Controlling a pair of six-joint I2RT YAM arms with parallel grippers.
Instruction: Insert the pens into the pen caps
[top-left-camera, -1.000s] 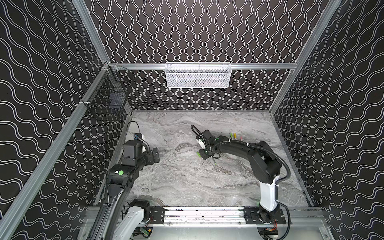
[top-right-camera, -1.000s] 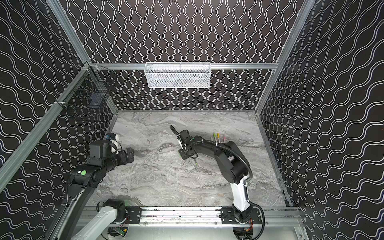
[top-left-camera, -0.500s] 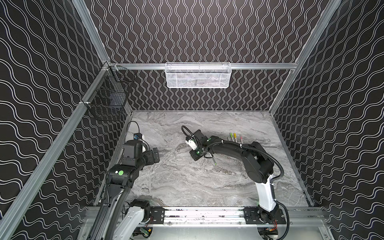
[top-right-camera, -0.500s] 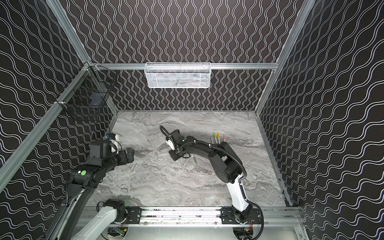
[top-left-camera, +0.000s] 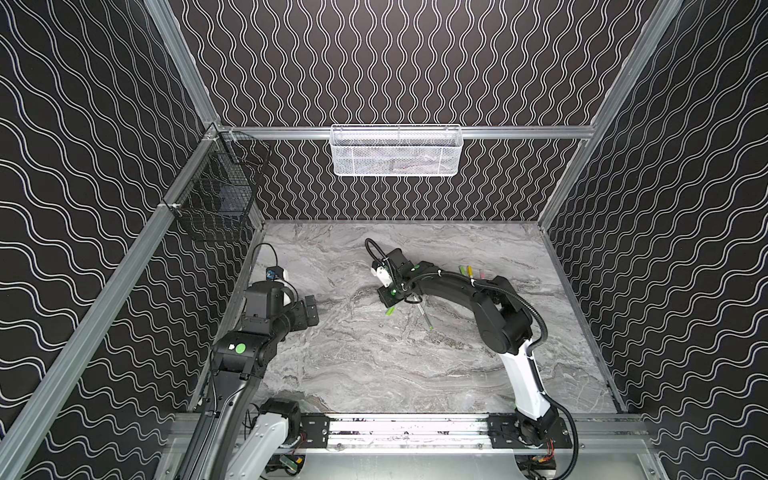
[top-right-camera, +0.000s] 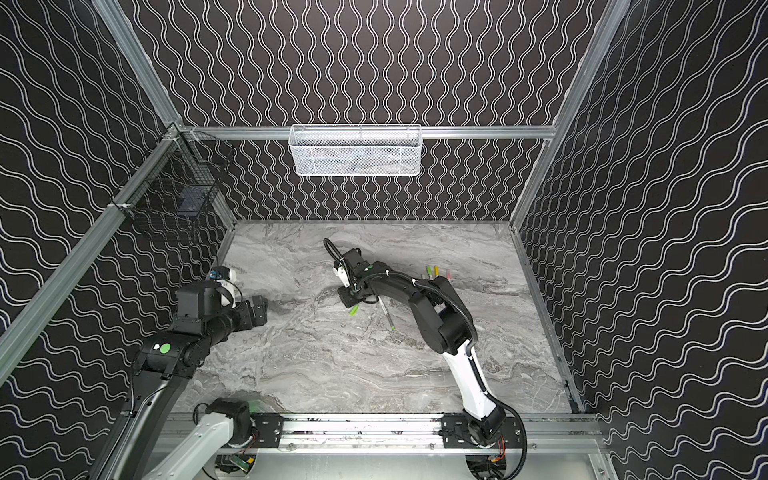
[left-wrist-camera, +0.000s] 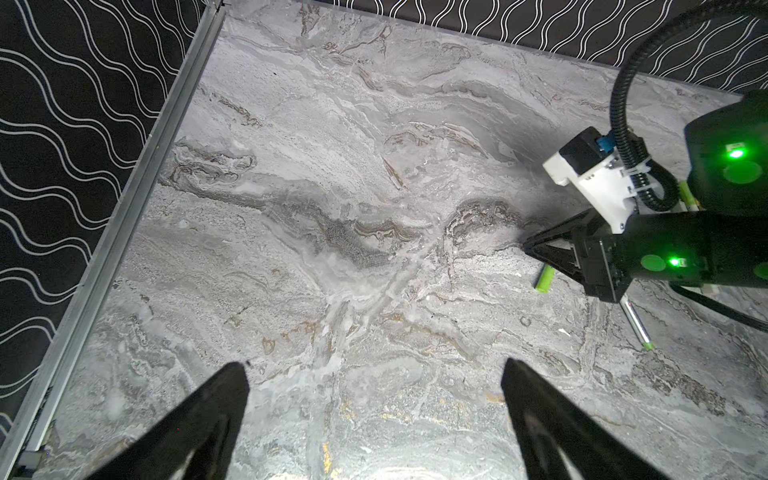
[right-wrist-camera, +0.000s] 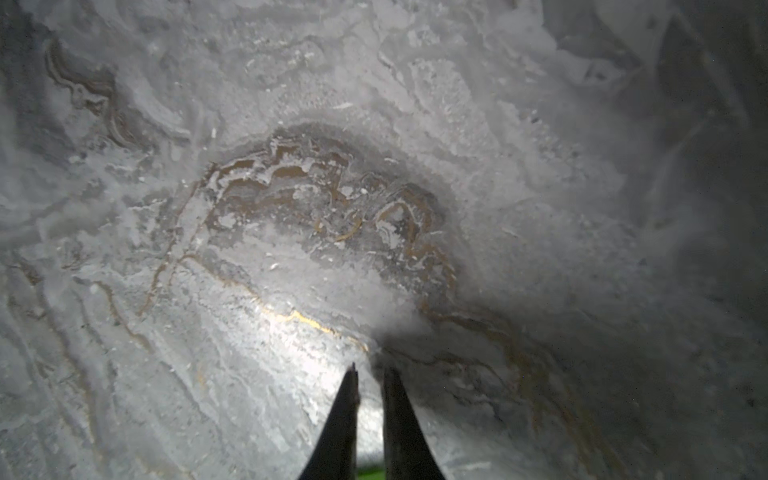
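In both top views the right gripper (top-left-camera: 385, 294) (top-right-camera: 346, 296) sits low over the middle of the table (top-left-camera: 374, 374). A green cap (top-left-camera: 390, 311) (top-right-camera: 354, 310) lies loose on the table at the gripper's near side, just beside or partly under its body, with its long axis on a slant. Near it, to the right, a pen (top-left-camera: 424, 318) (top-right-camera: 386, 316) lies with its green end toward the front and its other end hidden under the right arm. Cap and pen are apart and not in line. Three more pens (top-left-camera: 470, 271) lie side by side beyond that arm. The left gripper (top-left-camera: 309, 311) hangs well apart at the left edge, so the right arm is much the nearer to both.

In the left wrist view the left fingers (left-wrist-camera: 216, 419) are spread wide with only bare table between them. Ahead, the right gripper (left-wrist-camera: 530, 248) shows side-on, its tips pointing away from the cap (left-wrist-camera: 545, 279), which pokes out from beneath the lower finger. The pen (left-wrist-camera: 636, 326) emerges from under the wrist.

In the right wrist view the right fingers (right-wrist-camera: 345, 415) are almost pressed together, with a thin slit between them and nothing pinched. Bare table lies ahead of the tips. The cap (right-wrist-camera: 368, 473) shows only as a green sliver at the base of the slit, so it lies behind the tips, toward the wrist. To take it, the gripper would likely need to draw back, spread its fingers and close across the cap's short axis.
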